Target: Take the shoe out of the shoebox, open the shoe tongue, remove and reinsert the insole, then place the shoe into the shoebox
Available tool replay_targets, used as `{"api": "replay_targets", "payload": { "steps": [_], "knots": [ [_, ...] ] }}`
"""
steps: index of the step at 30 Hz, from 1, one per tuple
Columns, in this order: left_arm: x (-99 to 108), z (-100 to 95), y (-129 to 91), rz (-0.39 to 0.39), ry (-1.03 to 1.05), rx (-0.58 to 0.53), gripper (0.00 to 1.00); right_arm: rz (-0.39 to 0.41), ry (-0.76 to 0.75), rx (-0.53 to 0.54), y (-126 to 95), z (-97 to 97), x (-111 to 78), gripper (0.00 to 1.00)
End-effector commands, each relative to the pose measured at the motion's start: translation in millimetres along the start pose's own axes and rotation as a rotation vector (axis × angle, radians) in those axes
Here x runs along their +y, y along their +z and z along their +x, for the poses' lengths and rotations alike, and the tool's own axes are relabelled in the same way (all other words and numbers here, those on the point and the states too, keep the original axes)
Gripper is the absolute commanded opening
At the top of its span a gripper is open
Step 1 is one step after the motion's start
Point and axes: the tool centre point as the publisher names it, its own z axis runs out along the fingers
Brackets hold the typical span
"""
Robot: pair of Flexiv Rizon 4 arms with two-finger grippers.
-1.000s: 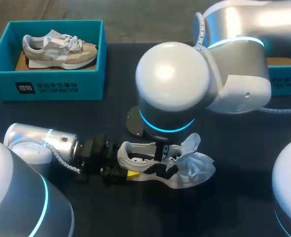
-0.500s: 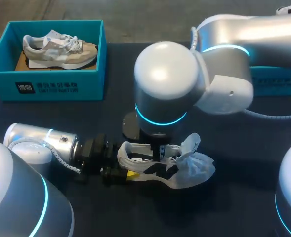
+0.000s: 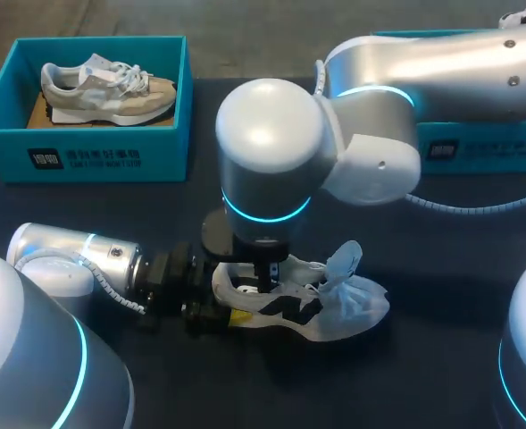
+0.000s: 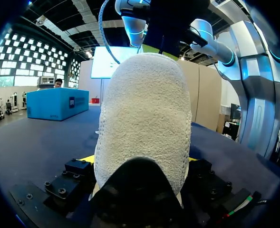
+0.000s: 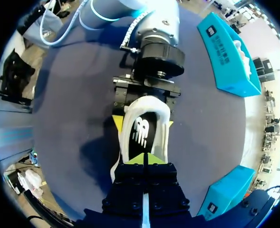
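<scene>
Two teal shoeboxes on the dark table (image 3: 441,268): left shoebox (image 3: 102,156) held one beige sneaker (image 3: 106,85); right shoebox (image 3: 486,147) sat partly behind the right arm. One white-and-black sneaker (image 3: 334,308) stood on the table, well apart from both; left gripper (image 5: 143,122) clamped its heel from two sides; right gripper (image 5: 144,160) had fingers pressed together, tips at the shoe's opening.

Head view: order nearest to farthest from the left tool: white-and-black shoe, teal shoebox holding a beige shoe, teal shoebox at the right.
1. White-and-black shoe, heel in the left tool.
2. Teal shoebox holding a beige shoe, back left.
3. Teal shoebox at the right, back right.
</scene>
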Motion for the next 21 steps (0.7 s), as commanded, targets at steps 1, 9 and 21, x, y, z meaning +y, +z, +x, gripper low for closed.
{"api": "replay_targets", "payload": {
  "steps": [1,9,21],
  "knots": [
    [-0.7,0.4,-0.8,-0.002,0.0,-0.001,0.0,0.003,-0.01,0.02,22.7,-4.1,3.7,0.0],
    [-0.7,0.4,-0.8,-0.002,0.0,-0.001,0.0,0.004,-0.016,0.07,46.1,-2.3,-3.0,0.0],
    [-0.7,0.4,-0.8,-0.002,0.0,-0.001,0.0,0.021,0.027,0.103,73.6,6.3,-23.4,0.0]
  ]
}}
